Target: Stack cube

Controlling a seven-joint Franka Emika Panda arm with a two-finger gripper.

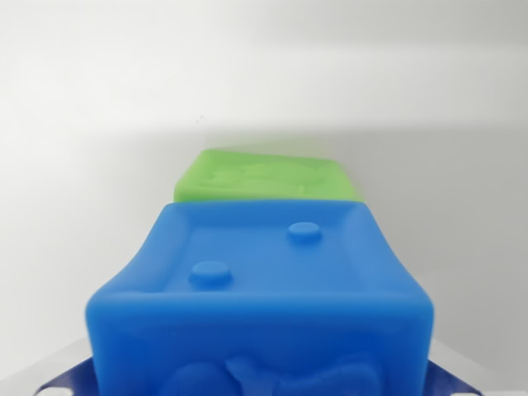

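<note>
Jaws partly seen at bottom corners of wrist view, one on each side of blue cube; whether gripping cannot be told. Camera held low and close behind blue cube (264, 289). Blue cube fills lower frame, two raised studs seen on recessed top face, embossed relief on near face. Green cube (268, 177) seen just beyond it, partly hidden; contact cannot be told. Plain white tabletop (74, 165) spread all round, soft shadow across it.
</note>
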